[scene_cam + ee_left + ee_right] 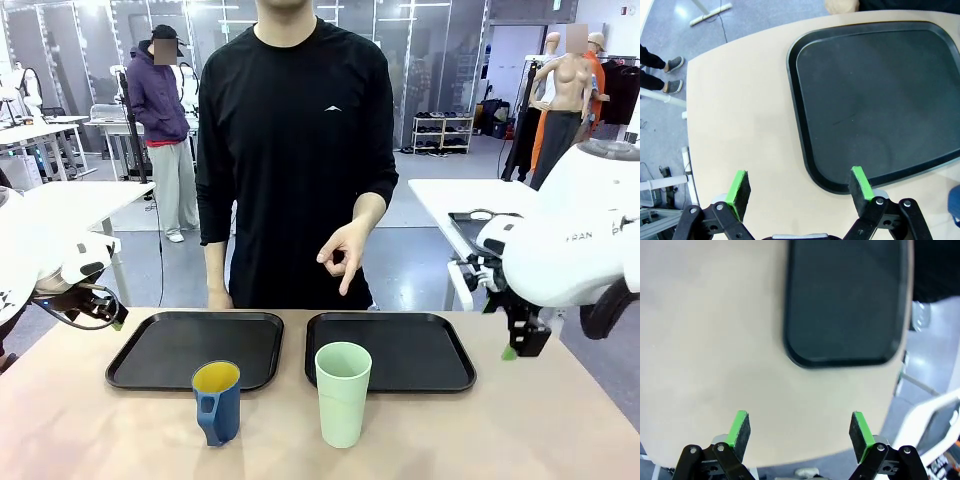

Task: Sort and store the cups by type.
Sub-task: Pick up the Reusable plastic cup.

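A: Cups both upright on the table (100, 430): blue mug (217, 400) just in front of the left tray (170, 345), mint tumbler (342, 393) before the right tray (410, 345).

B: Trays empty! Left gripper (800, 184) nearer the mug, right gripper (800, 425) nearer the tumbler, both spread wide, holding nothing.

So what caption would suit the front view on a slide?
Blue mug and mint tumbler stand before two black trays as a person's hand gestures.
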Tool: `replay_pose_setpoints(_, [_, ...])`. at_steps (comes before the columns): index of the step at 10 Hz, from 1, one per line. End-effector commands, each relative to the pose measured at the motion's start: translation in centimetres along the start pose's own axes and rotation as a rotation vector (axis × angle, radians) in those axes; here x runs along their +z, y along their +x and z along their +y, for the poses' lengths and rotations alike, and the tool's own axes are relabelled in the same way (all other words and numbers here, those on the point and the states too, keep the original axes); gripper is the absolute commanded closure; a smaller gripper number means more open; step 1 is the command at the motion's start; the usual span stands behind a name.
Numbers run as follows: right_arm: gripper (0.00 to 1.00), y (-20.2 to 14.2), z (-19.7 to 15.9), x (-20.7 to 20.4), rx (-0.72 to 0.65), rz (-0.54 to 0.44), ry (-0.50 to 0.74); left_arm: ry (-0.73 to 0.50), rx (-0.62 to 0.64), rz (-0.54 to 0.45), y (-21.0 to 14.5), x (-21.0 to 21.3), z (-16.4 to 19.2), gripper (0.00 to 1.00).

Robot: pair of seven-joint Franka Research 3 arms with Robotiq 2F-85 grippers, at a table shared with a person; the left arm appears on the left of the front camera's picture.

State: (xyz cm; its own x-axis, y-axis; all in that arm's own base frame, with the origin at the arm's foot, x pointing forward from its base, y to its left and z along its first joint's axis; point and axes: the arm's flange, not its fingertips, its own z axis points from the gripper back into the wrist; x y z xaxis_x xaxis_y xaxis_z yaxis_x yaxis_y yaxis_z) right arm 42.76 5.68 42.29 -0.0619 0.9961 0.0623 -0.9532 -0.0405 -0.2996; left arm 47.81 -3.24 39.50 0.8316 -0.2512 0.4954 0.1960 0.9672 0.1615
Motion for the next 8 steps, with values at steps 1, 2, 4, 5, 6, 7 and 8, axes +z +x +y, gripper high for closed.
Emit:
replay_pose_setpoints(1, [0.00, -0.3, 0.9, -2.1, 0.036, -0.144, 0.094, 0.002, 0.001, -0.005, 0.1, 0.3, 0.0, 0.00])
replay_pose_setpoints(2, [0.00, 0.1, 1.5, -3.4, 0.038, -0.230, 0.127, 0.002, 0.001, -0.005, 0.1, 0.3, 0.0, 0.00])
replay_pose_setpoints(4, [0.00, 1.3, 2.5, -6.3, 0.060, -0.365, 0.187, 0.002, 0.001, -0.005, 0.1, 0.3, 0.0, 0.00])
replay_pose_setpoints(5, [0.00, 1.9, 2.9, -7.7, 0.063, -0.479, 0.211, 0.002, 0.001, -0.005, 0.1, 0.3, 0.0, 0.00])
replay_pose_setpoints(6, [0.00, 2.1, 3.2, -8.8, 0.040, -0.575, 0.208, 0.002, 0.001, -0.005, 0.1, 0.3, 0.0, 0.00])
replay_pose_setpoints(7, [0.00, 2.4, 3.4, -10.0, 0.014, -0.645, 0.212, 0.002, 0.001, -0.005, 0.1, 0.3, 0.0, 0.00])
replay_pose_setpoints(8, [0.00, 2.7, 3.7, -11.1, -0.009, -0.742, 0.221, 0.002, 0.001, -0.005, 0.1, 0.3, 0.0, 0.00])
